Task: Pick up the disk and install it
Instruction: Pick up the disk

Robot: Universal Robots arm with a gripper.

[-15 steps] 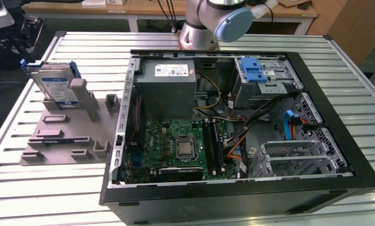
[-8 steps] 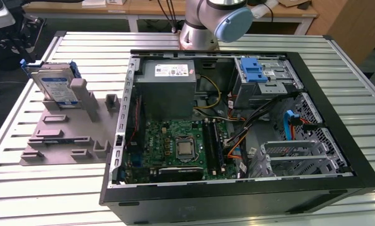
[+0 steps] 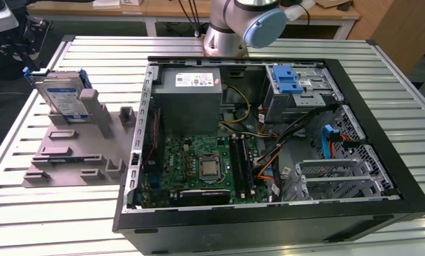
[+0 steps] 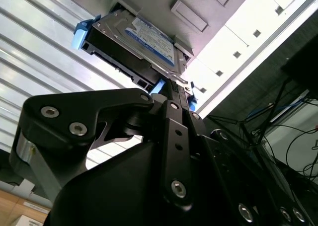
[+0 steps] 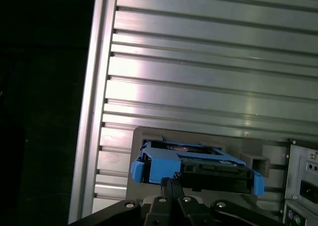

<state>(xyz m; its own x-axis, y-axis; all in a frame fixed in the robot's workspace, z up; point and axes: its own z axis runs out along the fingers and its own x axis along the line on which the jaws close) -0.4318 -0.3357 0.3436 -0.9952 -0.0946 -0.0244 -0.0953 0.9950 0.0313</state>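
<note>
In the exterior view the disk [image 3: 61,95] stands on edge in a grey holder [image 3: 77,144] on the worktop [image 3: 56,224], at the exterior view's left of the open case [image 3: 383,160]. Its white-and-blue label faces the camera, but the print is too small to tell. A white sticker [image 3: 191,80] sits on the grey box [image 3: 191,112] inside the case. The claw [image 3: 27,53] hangs just above the disk.

In the second wrist view the claw's tips reach the disk's blue bracket [image 4: 82,35]. I cannot tell whether they touch it.

In the first wrist view the fingers [image 5: 167,186] lie together, pointing at the disk's edge.
</note>
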